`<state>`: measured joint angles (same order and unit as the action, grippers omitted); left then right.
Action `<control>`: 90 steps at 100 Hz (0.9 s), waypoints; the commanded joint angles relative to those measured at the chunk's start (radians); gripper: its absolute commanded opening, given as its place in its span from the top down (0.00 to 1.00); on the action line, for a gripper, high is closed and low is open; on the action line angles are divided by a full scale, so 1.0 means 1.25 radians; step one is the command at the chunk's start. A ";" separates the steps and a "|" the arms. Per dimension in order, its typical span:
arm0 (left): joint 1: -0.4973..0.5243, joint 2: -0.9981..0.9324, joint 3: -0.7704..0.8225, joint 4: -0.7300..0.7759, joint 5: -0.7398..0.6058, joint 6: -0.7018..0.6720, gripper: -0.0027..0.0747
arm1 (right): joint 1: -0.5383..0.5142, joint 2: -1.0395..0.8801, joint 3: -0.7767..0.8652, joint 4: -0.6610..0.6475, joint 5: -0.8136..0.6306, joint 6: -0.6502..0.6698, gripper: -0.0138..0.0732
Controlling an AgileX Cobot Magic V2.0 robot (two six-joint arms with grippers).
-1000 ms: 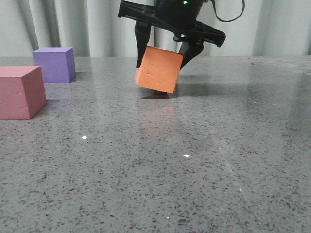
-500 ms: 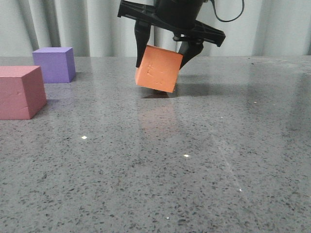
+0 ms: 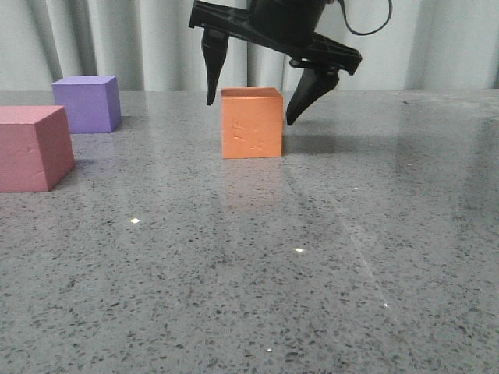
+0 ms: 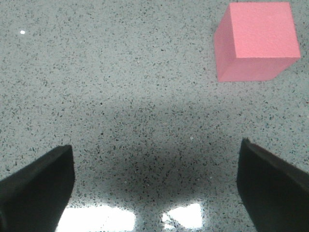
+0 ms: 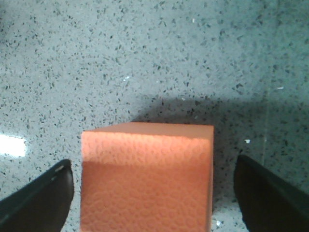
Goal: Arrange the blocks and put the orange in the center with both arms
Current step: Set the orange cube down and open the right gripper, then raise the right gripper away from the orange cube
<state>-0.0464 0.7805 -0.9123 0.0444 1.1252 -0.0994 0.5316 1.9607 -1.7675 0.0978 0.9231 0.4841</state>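
The orange cube (image 3: 252, 125) stands flat on the grey table near the middle, with faint scuffs on its front face. My right gripper (image 3: 249, 111) is open astride it, one finger on each side and neither touching. In the right wrist view the cube (image 5: 147, 179) sits between the spread fingers of the right gripper (image 5: 154, 195). The pink-red cube (image 3: 31, 148) is at the left edge, and the purple cube (image 3: 87, 103) is behind it. My left gripper (image 4: 154, 188) is open and empty above bare table, with the pink-red cube (image 4: 256, 41) ahead of it.
The speckled grey table (image 3: 312, 257) stretches wide to the front and right. Pale curtains (image 3: 117, 39) hang behind the table's back edge.
My right gripper has opened and let go of the orange cube. The cube was tilted and held just off the table; it now rests flat and upright.
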 commanded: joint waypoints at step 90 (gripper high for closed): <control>-0.001 -0.004 -0.030 0.000 -0.031 -0.001 0.14 | -0.080 -0.385 0.089 -0.174 0.040 -0.224 0.08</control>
<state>-0.0464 0.7805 -0.9146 0.0444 1.1303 -0.0994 0.4460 1.5673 -1.7053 -0.0669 1.0149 0.2194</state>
